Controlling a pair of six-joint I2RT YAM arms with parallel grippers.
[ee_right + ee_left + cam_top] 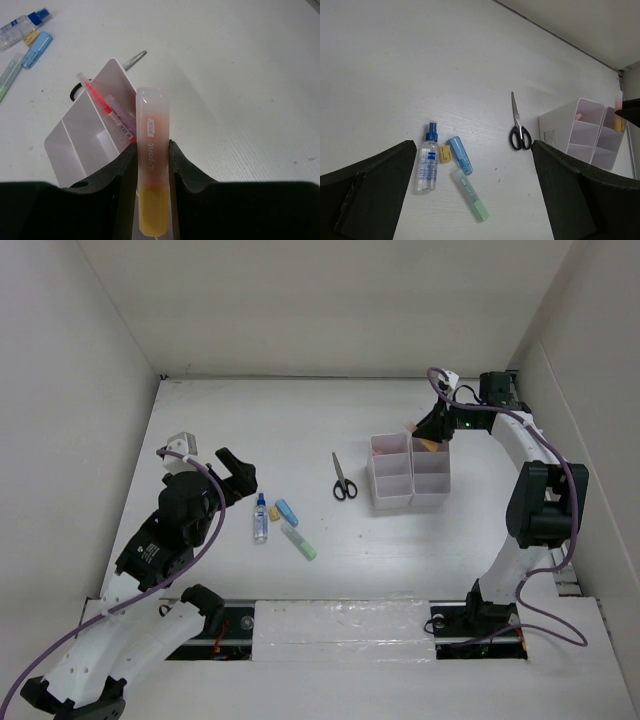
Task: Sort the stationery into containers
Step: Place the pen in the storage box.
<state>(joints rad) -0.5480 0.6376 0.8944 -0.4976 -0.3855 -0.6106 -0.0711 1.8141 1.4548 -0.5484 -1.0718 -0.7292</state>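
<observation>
My right gripper [438,428] is shut on an orange marker [152,150] and holds it over the far end of the right white box [432,478]. The left white box [390,480] touches it and has pink pens [107,106] in its far compartment. Black-handled scissors [343,480] lie left of the boxes. A clear bottle with a blue cap [261,519], a blue marker [287,512] and a green marker [299,541] lie together at mid-table. My left gripper [236,476] is open and empty, above the table left of them.
A small yellow piece [445,154] lies between the bottle [427,161] and the blue marker [460,155]. White walls enclose the table on the left, back and right. The right arm's cable loops above the boxes [580,131].
</observation>
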